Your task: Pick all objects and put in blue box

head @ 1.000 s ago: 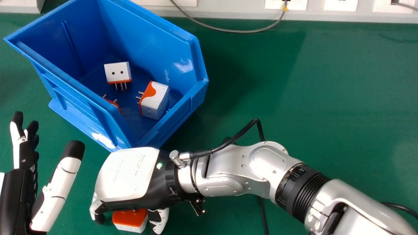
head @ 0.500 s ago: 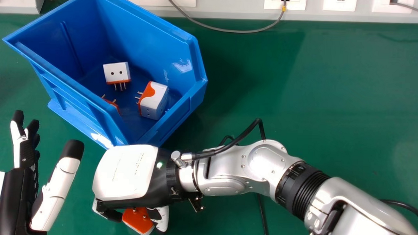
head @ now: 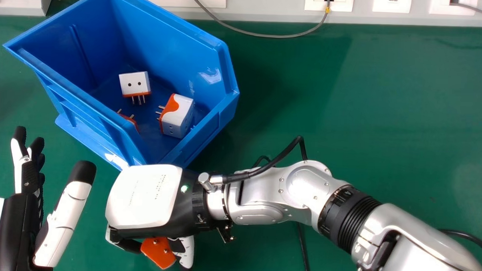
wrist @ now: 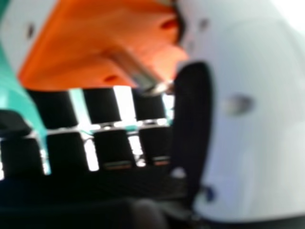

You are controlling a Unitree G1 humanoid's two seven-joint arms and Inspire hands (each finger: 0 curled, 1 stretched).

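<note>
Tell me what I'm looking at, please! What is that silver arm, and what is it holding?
This is a robot. The big picture comes from a camera on its head, looking down. The close-up comes from a camera at its right hand.

The silver arm is the robot's right one. Its hand pinches an orange and white plug between thumb and fingers. The left hand is open, at the picture's left edge.

On the green table sits a blue box. I can see three more plugs inside: two white and orange ones, and one mostly hidden by the box's side.
</note>
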